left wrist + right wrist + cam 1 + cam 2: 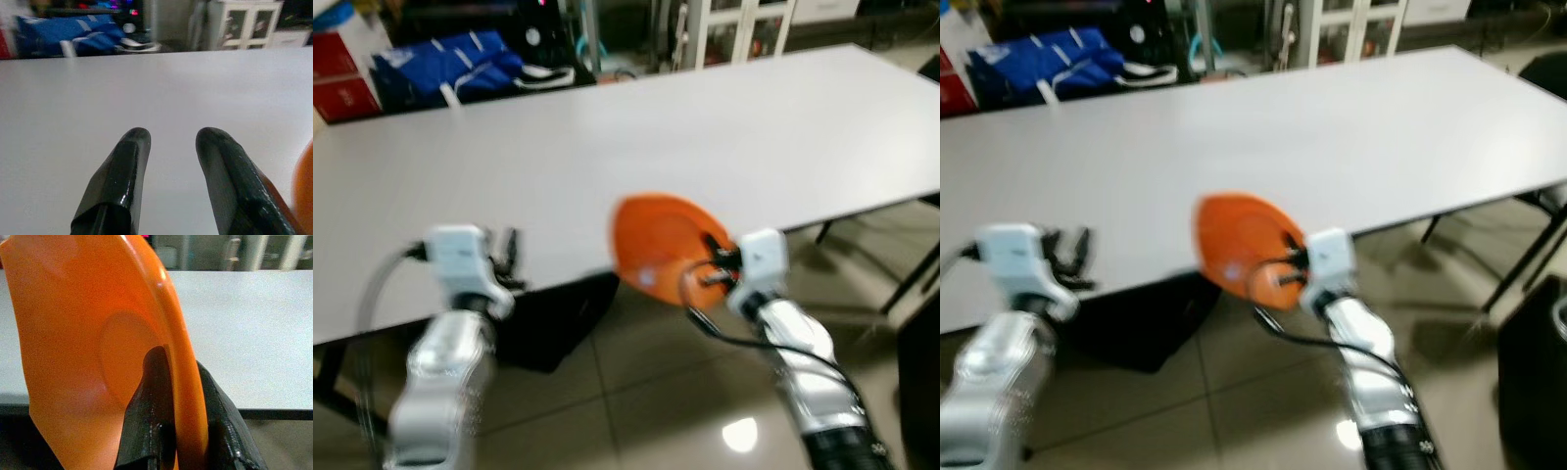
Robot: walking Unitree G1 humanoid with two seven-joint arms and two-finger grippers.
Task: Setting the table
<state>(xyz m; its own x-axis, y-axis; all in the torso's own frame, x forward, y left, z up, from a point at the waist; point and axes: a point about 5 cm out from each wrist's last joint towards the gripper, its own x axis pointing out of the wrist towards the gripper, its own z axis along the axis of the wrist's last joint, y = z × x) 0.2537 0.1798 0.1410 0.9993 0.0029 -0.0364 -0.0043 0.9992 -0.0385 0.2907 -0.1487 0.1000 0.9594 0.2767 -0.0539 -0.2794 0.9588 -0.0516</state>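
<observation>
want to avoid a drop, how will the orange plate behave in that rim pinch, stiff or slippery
The plate probably stays stiff: its rim holds shape between the right gripper's fingers. Its glossy surface looks slippery, and held on edge by one spot, it may pivot or slide. It seems light, likely plastic, so it may skid if pushed on the smooth table.

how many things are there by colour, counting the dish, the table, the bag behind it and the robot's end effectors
orange: 1, the plate, held on edge by the right end effector
white: 1, the table
blue: 1, the bag beyond the table's far edge
black: 2, the right end effector and the left end effector, open over the table
total: 5
</observation>
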